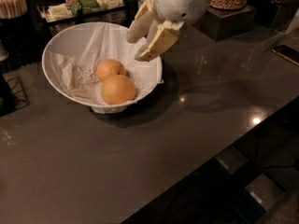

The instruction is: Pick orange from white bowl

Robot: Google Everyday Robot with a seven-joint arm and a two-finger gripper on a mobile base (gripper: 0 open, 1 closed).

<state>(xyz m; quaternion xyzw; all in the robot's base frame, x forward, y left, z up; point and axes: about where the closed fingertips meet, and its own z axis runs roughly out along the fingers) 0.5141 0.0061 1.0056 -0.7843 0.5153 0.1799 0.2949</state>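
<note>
the gripper [137, 48] hangs in the air over the far right side of the white bowl [46, 59]. its two fingers are a little under half open and hold nothing. the orange [118, 89] lies in the bowl, lower down and a bit left of the gripper, on the side near the front edge of the desk [140, 162]. a smaller orange [110, 69] touches it on the far side, nearer the gripper. crumpled paper [74, 73] lines the bowl. a tray of packets [79, 8] sits by the far edge

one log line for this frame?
phase: pre-grasp | gripper: over white bowl rim, fingers open, empty | orange: in bowl, ungrasped
</note>
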